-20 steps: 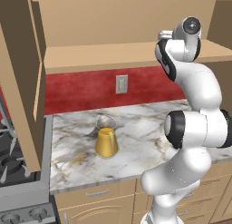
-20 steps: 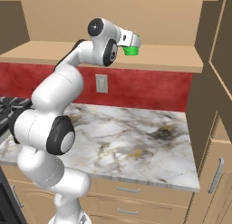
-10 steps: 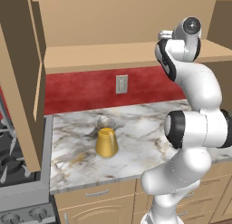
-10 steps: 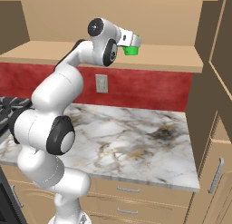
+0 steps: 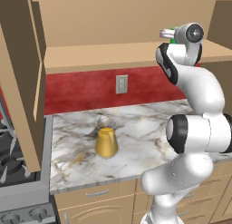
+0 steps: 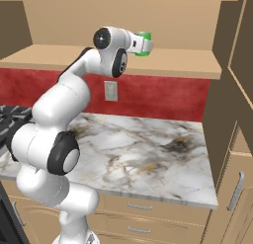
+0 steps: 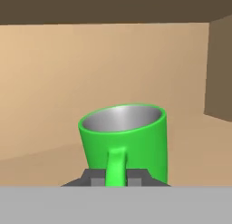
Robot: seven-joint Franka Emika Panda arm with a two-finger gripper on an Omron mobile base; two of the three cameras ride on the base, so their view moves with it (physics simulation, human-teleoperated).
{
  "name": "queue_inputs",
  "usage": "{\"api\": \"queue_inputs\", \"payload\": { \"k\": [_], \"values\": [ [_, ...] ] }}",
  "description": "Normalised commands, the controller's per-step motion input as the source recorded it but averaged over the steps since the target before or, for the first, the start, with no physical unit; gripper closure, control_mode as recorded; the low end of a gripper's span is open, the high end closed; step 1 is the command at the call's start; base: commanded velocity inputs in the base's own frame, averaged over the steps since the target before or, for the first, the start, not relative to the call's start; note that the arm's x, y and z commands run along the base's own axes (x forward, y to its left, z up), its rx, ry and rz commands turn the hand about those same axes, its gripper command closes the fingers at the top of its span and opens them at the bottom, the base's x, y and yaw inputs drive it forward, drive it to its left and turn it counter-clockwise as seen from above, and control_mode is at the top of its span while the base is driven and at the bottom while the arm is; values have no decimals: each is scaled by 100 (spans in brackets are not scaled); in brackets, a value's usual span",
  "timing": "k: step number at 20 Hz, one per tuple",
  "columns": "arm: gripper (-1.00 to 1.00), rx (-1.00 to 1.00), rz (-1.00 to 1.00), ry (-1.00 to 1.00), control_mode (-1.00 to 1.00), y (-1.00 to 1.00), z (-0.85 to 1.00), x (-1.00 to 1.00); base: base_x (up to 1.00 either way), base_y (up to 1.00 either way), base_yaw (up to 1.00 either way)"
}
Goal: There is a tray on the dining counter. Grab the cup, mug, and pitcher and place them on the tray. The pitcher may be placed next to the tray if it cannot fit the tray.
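So the arm is reached way up to the open wooden shelf (image 6: 188,65) above the red backsplash (image 5: 81,89), and the claw (image 6: 141,43) is pinching the green mug (image 7: 127,139) by its handle. In the hand view you can see the handle running straight down between the two dark fingertips (image 7: 93,178), which are pressed in tight on it, and the mug's grey inside is visible from slightly above. Its bottom is cut off by the lower part of that view, so I can't tell whether it's sitting on the shelf or lifted a bit off it.

From the right base view the mug is just a green blob at the end of the hand, right at shelf height. In the left base view it's mostly hidden behind the wrist, only a sliver of green poking out.

The pitcher (image 5: 107,138) stands upright down on the marble surface (image 5: 136,141), near the stove (image 5: 13,173) side, well apart from the arm. Its clear neck is hard to make out against the marble; the amber lower part is plain.
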Motion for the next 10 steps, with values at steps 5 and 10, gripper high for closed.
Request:
{"api": "queue_inputs", "payload": {
  "k": [5, 10],
  "values": [
    [100, 1, 1, -7, -100, 0, 0, -61, 0, 0, 0],
    [100, 3, 1, 0, -100, 0, 11, -80, 0, 0, 0]
  ]
}}
